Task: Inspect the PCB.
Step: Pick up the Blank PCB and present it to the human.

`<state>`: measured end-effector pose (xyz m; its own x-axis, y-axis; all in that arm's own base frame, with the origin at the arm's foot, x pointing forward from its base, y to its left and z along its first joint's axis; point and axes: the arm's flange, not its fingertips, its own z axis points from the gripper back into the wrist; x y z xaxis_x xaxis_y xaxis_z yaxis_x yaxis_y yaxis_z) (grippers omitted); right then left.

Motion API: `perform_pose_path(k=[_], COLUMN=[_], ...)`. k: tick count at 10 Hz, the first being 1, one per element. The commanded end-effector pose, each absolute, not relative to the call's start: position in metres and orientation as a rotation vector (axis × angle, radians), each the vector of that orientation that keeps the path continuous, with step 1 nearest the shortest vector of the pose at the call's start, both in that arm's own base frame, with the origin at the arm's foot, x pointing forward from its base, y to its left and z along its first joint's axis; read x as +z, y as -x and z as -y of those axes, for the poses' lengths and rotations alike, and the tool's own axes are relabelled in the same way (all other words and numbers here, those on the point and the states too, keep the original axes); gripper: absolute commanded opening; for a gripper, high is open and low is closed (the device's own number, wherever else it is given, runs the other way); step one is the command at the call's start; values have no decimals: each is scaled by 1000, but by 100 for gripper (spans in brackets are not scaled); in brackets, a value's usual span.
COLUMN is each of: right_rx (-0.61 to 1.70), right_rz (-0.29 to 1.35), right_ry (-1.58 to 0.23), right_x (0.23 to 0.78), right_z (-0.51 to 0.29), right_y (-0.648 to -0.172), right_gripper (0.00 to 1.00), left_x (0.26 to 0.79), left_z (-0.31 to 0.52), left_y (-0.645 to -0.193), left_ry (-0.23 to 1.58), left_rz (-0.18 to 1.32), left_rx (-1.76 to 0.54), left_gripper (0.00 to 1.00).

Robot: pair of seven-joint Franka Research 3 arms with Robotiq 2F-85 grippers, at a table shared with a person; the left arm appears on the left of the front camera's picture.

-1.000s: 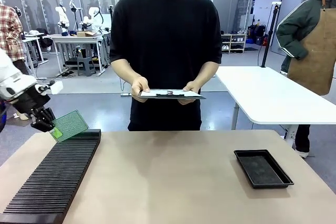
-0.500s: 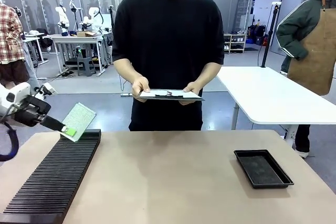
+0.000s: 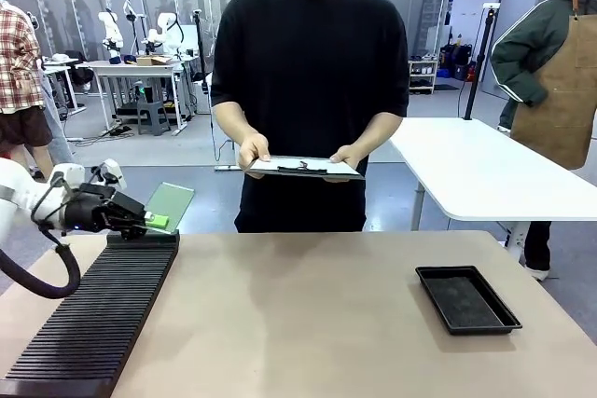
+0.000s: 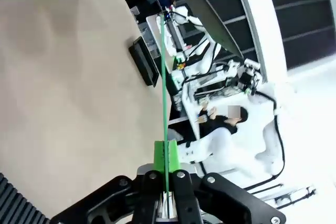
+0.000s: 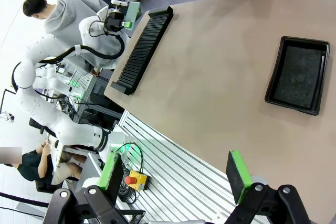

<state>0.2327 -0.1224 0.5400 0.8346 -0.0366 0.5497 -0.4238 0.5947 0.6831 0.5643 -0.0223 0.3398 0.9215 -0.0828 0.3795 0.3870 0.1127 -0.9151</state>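
Note:
The PCB (image 3: 172, 204) is a thin green board held above the far end of the black slotted rack (image 3: 103, 309), tilted nearly flat and reaching toward the person. My left gripper (image 3: 152, 220) is shut on its near edge. In the left wrist view the PCB (image 4: 164, 98) shows edge-on as a green line rising from the left gripper (image 4: 167, 157). My right gripper (image 5: 176, 174) is open and holds nothing, hanging high over the near table edge. From there the PCB (image 5: 132, 11) is visible far off, at the rack's (image 5: 142, 45) end.
The person stands at the far side holding a grey clipboard (image 3: 303, 168) with white paper in both hands. A black shallow tray (image 3: 466, 298) lies at the right of the table (image 3: 298, 314). A second white table (image 3: 485, 174) stands behind on the right.
My left gripper has swung right and forward over the rack's far end, and the PCB has turned from steeply tilted to nearly flat. The person has shifted slightly right.

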Motion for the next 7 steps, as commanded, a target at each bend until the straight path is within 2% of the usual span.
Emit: perform_pose_path(k=[1, 3, 5, 6, 7], right_rx=[247, 247, 247, 247, 247], right_rz=[565, 565, 565, 565, 565], right_ry=[-926, -926, -926, -926, -926], right_x=[540, 540, 540, 540, 540], right_z=[123, 123, 123, 123, 123], right_y=[-232, -232, -232, -232, -232], right_gripper=[100, 100, 100, 100, 100], left_x=[333, 322, 328, 312, 312], left_z=[37, 44, 47, 49, 49], left_y=[-589, -597, -593, -588, -588], left_ry=[1470, 1491, 1494, 1469, 1469], left_rz=[159, 69, 80, 96, 96], left_rx=[-286, -244, -379, -265, -265], left_gripper=[0, 0, 0, 0, 0])
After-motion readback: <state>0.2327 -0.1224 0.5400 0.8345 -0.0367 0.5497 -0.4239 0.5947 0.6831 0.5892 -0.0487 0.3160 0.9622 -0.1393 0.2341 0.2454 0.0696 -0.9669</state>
